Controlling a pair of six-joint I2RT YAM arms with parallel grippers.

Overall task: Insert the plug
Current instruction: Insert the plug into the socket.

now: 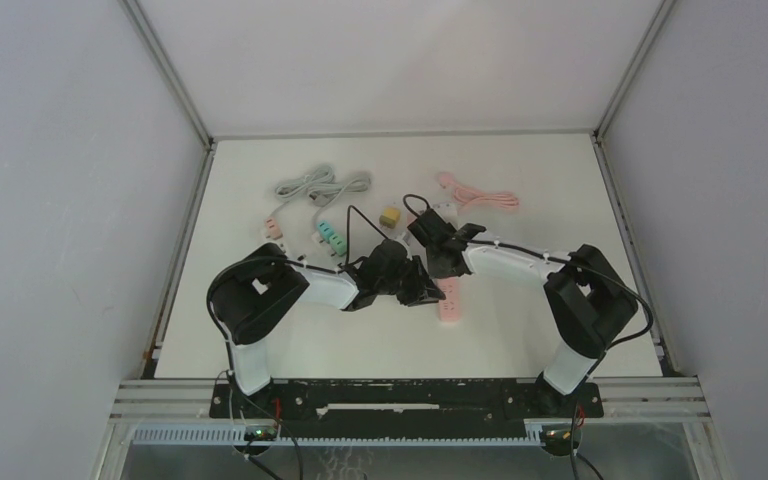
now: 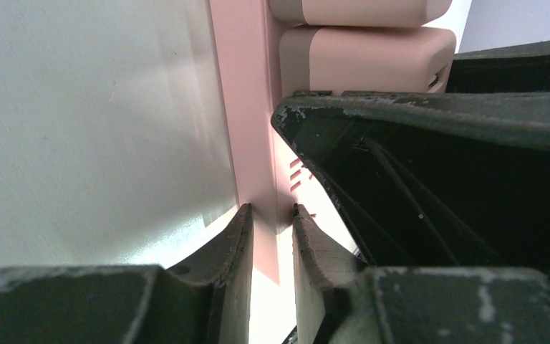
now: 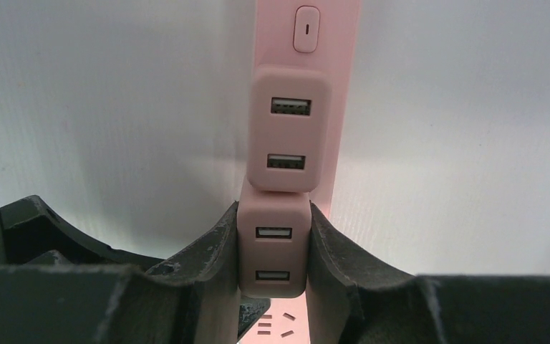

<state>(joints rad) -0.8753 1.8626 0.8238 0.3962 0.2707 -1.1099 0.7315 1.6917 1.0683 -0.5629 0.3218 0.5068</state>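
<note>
The pink plug (image 3: 273, 251) is sitting over the pink power strip (image 3: 344, 86), touching a second adapter (image 3: 288, 132) already seated on it. Your right gripper (image 3: 273, 222) is clamping the plug by its two sides, fingers partly closed. Your left gripper (image 2: 271, 215) is pinching the strip's narrow body, its fingers close together. The strip is lying on the white table (image 1: 520, 340), near loose grey cables (image 1: 310, 185).
</note>
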